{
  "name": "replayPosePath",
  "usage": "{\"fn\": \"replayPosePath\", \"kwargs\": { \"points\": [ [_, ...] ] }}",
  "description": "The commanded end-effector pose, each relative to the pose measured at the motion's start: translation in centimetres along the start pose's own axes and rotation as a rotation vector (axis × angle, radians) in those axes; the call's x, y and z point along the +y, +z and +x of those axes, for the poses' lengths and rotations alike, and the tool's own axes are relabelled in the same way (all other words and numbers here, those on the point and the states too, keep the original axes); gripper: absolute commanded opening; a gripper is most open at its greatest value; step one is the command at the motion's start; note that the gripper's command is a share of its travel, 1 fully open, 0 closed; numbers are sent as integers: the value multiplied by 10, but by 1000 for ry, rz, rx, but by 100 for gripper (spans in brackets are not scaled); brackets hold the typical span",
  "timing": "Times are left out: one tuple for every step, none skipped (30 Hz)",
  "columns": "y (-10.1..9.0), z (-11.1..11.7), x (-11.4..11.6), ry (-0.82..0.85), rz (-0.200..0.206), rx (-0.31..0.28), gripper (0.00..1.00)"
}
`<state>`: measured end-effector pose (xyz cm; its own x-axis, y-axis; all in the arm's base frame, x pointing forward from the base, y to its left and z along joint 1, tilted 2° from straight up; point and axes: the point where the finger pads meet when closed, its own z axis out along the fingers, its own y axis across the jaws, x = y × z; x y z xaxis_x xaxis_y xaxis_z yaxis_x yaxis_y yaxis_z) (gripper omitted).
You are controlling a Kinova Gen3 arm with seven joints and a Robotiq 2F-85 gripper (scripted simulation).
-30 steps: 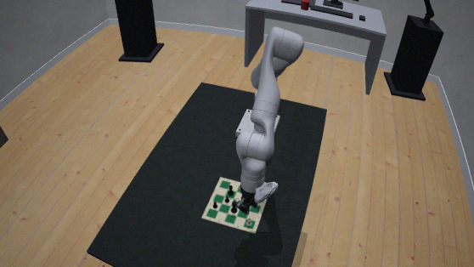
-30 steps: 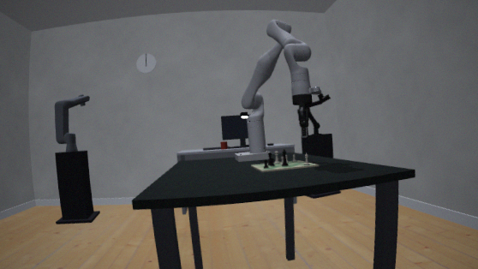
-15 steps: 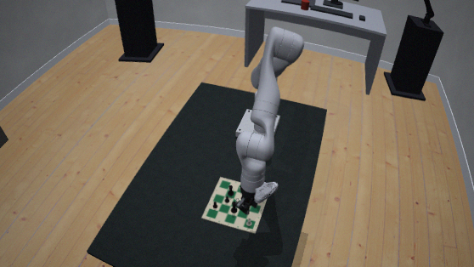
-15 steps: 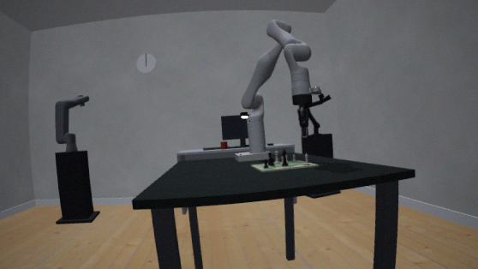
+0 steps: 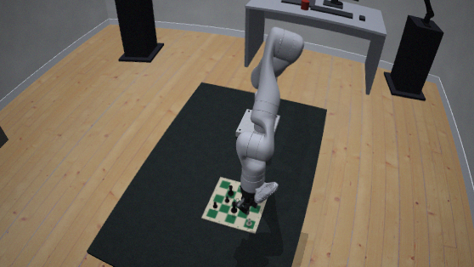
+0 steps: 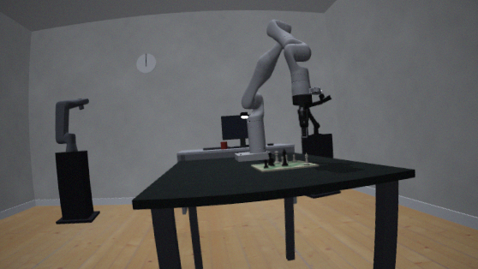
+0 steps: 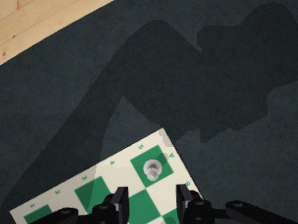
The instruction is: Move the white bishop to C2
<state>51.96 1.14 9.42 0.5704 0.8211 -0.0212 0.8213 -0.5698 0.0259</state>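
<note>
The small green-and-cream chessboard [image 5: 233,209] lies on the dark table near its front edge. A white piece [image 5: 249,222], seemingly the bishop, stands upright on a green corner square. It also shows in the wrist view [image 7: 153,169] and in the exterior view [image 6: 307,158]. My gripper [image 6: 304,128] hangs well above the board, pointing down. Its fingers are partly closed with a gap and nothing between them. Seen from above, the gripper [image 5: 245,206] is over the board, just short of the white piece.
Several black pieces [image 5: 230,190] stand upright on the board's left side and middle, mostly clear of the arm. The arm's base [image 5: 257,123] sits behind the board. The table edge [image 7: 80,23] lies beyond the board's corner.
</note>
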Motion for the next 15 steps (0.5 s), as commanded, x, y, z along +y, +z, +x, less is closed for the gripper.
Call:
{"fn": "replayPosePath", "kwargs": {
  "points": [
    [0,0,0,0,-1,1,37],
    [0,0,0,0,-1,1,37],
    [1,0,0,0,-1,1,37],
    [2,0,0,0,-1,1,37],
    [3,0,0,0,-1,1,37],
    [3,0,0,0,-1,1,37],
    [4,0,0,0,-1,1,37],
    [5,0,0,0,-1,1,37],
    [6,0,0,0,-1,1,37],
    [8,0,0,0,-1,1,37],
    [9,0,0,0,-1,1,37],
    [10,0,0,0,-1,1,37],
    [11,0,0,0,-1,1,37],
    [13,0,0,0,-1,1,37],
    [14,0,0,0,-1,1,37]
  ]
}}
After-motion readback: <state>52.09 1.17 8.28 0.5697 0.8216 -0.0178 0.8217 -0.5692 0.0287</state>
